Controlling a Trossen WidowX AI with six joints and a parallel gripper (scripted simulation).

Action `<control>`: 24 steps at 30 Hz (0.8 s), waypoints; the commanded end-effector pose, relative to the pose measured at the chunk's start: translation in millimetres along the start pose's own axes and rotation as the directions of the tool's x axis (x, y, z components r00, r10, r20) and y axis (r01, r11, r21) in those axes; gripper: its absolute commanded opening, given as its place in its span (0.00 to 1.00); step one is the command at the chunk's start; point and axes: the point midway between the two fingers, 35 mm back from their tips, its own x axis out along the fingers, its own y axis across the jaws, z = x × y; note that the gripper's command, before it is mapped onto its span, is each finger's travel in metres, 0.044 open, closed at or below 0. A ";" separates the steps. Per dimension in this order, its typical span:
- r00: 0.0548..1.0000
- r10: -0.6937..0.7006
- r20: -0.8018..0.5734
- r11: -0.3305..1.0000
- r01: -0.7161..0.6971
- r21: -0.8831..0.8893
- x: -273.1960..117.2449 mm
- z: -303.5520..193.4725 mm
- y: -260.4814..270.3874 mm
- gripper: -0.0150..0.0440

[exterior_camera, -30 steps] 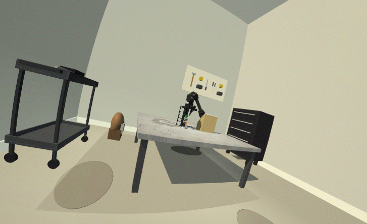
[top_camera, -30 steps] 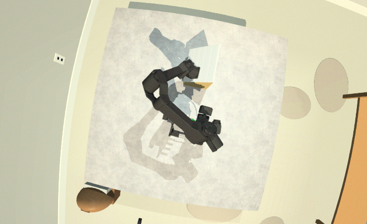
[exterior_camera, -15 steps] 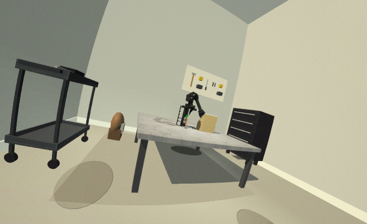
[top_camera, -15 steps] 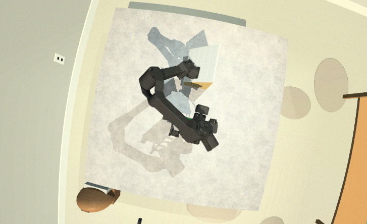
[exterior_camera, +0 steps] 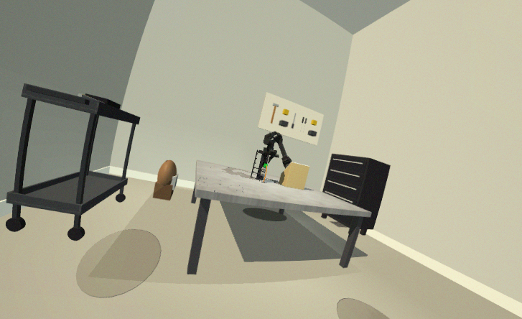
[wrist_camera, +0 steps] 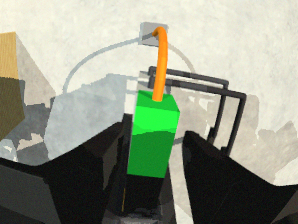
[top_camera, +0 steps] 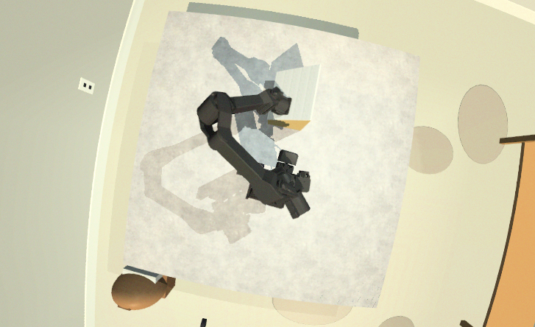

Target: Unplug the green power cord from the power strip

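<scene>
The green plug [wrist_camera: 152, 155] [exterior_camera: 265, 165] stands between the two black fingers of my gripper [wrist_camera: 153, 133]. The fingers are parted, with a visible gap between the plug and the right finger. The orange cord [wrist_camera: 162, 60] [exterior_camera: 265, 174] runs from the plug's far end down to a small grey block [wrist_camera: 145, 30] on the table. A pale piece [wrist_camera: 131, 102], perhaps part of the power strip, shows beside and behind the plug. The rest of the strip is hidden or not clear, and the plug's prongs are hidden. In the top view, my arm covers the plug.
A black rack of thin bars [wrist_camera: 200, 88] [exterior_camera: 253, 163] stands close by, on the right in the wrist view. A large tan box [exterior_camera: 297, 175] [top_camera: 297, 91] [wrist_camera: 7, 60] stands beside the arm's base. All stand on the pale table [top_camera: 342, 223].
</scene>
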 end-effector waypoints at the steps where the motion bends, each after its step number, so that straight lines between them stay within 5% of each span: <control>1: 1.000 0.001 -0.005 1.000 -0.001 -0.008 1.0 -4.9 1.3 0.53; 17: 1.000 0.001 -0.006 1.000 -0.001 -0.008 13.0 -5.0 1.3 0.53; 20: 1.000 0.002 -0.002 1.000 -0.002 -0.001 10.6 -4.5 0.8 0.39; 24: 1.000 0.002 -0.002 1.000 -0.002 -0.001 10.6 -4.5 0.8 0.35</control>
